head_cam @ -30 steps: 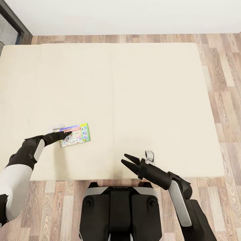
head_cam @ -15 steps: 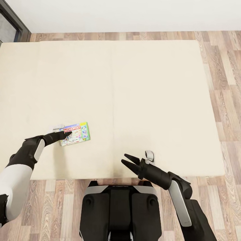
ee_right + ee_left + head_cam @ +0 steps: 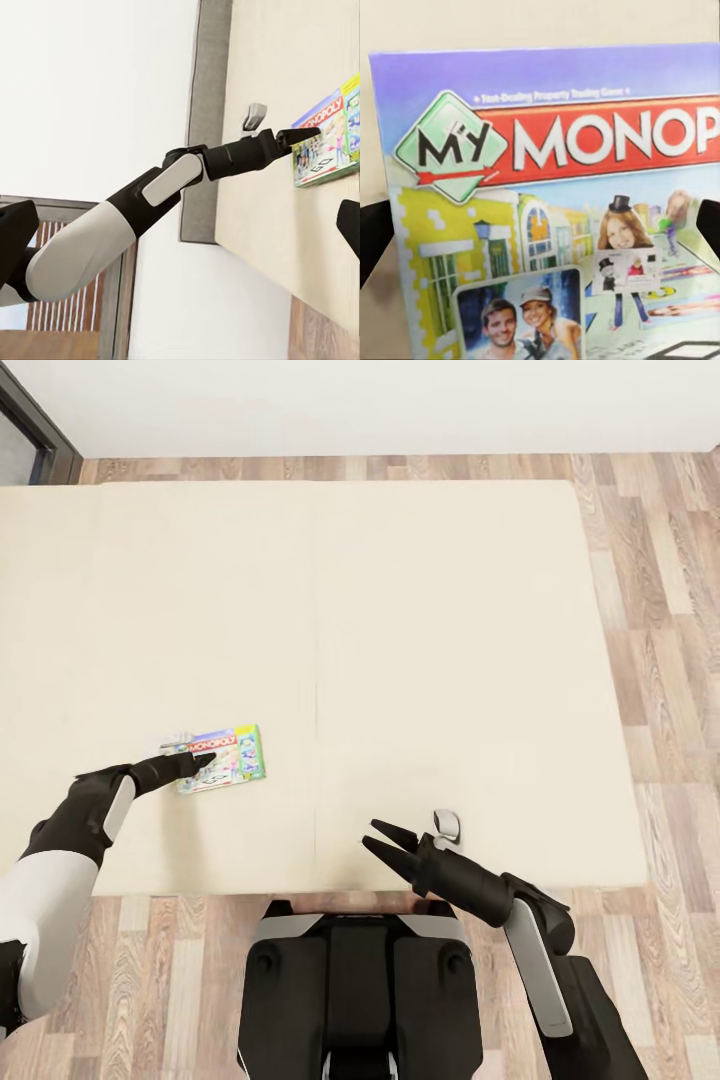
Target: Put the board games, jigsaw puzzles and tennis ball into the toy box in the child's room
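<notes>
A wide cream bed (image 3: 400,660) stands on wood plank floor (image 3: 660,610) against a white wall (image 3: 400,400). A board game (image 3: 222,757) lies flat near its front edge, the left gripper (image 3: 203,760) spread open around it. The right gripper (image 3: 385,841) hangs open, empty.

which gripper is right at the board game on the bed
The left gripper: its tips are at the board game. The right gripper hovers open, well apart.

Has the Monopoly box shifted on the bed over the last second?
Yes, slightly. The whole view shifted, but the gap between the board game and the mattress seam narrowed, so it slid towards the seam, with the left claw at it.
</notes>
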